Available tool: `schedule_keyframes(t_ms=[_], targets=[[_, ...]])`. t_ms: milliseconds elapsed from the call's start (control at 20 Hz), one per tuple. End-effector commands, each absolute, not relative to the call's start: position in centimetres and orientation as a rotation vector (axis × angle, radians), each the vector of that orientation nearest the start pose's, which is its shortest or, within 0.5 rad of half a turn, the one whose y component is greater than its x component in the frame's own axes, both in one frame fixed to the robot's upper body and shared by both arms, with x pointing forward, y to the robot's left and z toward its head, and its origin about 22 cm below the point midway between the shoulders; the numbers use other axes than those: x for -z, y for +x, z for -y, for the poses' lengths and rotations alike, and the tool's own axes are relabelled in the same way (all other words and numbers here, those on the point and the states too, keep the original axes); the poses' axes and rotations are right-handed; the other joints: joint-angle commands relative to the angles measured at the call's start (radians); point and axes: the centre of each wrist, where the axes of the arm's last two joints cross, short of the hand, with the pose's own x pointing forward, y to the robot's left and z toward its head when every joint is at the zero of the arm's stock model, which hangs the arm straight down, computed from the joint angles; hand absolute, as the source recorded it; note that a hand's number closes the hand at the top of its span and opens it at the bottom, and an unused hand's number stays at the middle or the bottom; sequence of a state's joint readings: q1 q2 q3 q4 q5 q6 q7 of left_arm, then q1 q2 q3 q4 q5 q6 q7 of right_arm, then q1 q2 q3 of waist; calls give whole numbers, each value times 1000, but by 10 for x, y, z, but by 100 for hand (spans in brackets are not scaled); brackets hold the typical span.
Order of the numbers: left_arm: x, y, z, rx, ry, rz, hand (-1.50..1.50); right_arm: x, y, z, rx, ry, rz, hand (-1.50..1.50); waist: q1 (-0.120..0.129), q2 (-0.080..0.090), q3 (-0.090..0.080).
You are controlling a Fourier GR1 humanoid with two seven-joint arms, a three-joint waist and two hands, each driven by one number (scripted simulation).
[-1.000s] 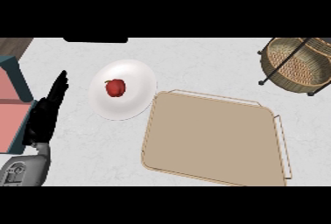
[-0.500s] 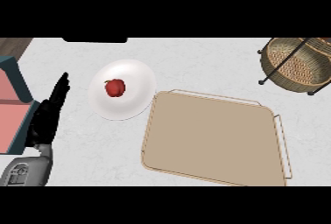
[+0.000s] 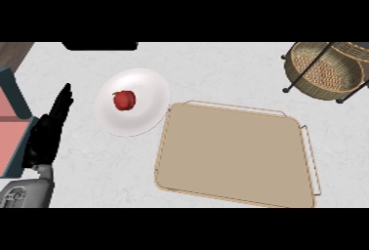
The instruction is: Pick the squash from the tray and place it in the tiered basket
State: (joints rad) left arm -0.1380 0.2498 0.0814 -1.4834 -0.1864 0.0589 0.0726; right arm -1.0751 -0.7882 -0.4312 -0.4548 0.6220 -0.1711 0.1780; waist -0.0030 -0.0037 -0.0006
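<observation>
The left hand [image 3: 48, 133] is showing at the left edge of the head view, standing on its grey forearm [image 3: 25, 191] with its black fingers straight and pointing up the frame, holding nothing and touching nothing. The right hand is not appearing anywhere in the view. A tan tray [image 3: 232, 152] with thin wire handles is lying flat on the pale speckled counter [image 3: 216, 68], taking up the middle and lower right of the view, and its surface is showing only bare tan. No squash is showing on it; where the squash is I cannot tell from this view. A white plate [image 3: 137, 117] is sitting just beside the tray's upper left corner, its rim close to the tray's edge, though whether the two are touching is not clear. A small red item [image 3: 124, 100], rounded with a darker top, is resting on the plate left of its centre; it is reading more like a red fruit or pepper than a squash, and its kind is uncertain. The woven tiered basket [image 3: 324, 71] on dark wire legs is standing at the upper right corner, well apart from the tray and partly cut by the frame edge. A teal and pink object [image 3: 10, 124] is bordering the left edge beside the left hand.
</observation>
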Motion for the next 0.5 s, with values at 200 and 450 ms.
schedule_keyframes(t_ms=[200, 450], targets=[[-22, 275, -308, 203, 475, 1499, 0, -257, 331, 527, 68, -1060, 1296, -150, -34, -6, 0], [-37, 274, -311, 190, 462, 1518, 0, -234, 281, 562, 88, -1031, 1361, -150, -28, -5, 0]])
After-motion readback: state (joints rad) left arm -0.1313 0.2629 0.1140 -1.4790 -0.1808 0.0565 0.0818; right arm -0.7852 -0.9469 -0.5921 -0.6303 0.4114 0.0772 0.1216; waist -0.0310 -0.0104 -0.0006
